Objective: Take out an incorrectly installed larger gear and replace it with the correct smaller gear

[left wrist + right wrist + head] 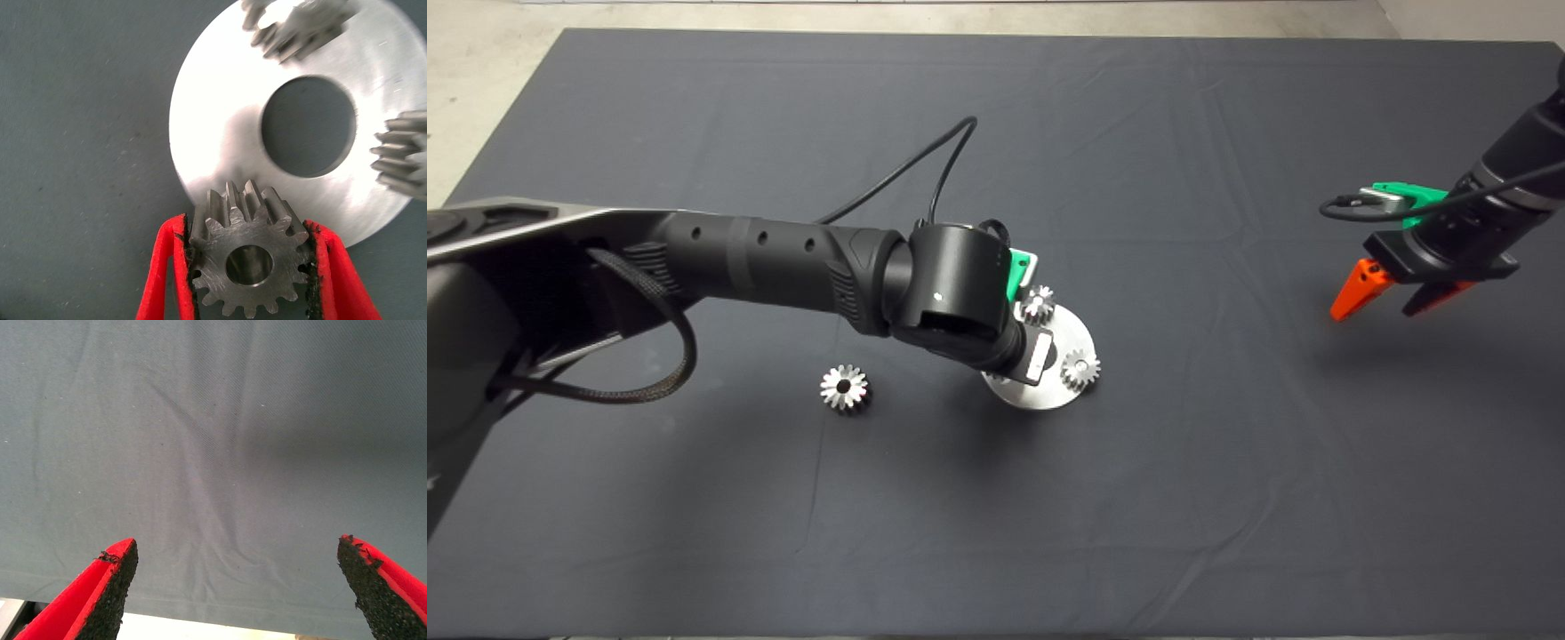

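Observation:
In the left wrist view my left gripper (247,230) is shut on the smaller gear (248,263), a silver-grey spur gear with a round centre hole. It holds the gear over the rim of a round silver plate (220,133) that has a big centre hole. Two look-alike small gears (300,27) (403,157) stand on that plate. From above, the left arm's wrist covers the held gear and part of the plate (1040,397). The larger gear (845,388) lies on the mat to the plate's left. My right gripper (1376,309) hangs open over the mat at the far right.
The dark mat (1227,498) covers the table and is wrinkled in places. A black cable (925,169) loops up behind the left wrist. Pale floor shows beyond the mat's far and left edges.

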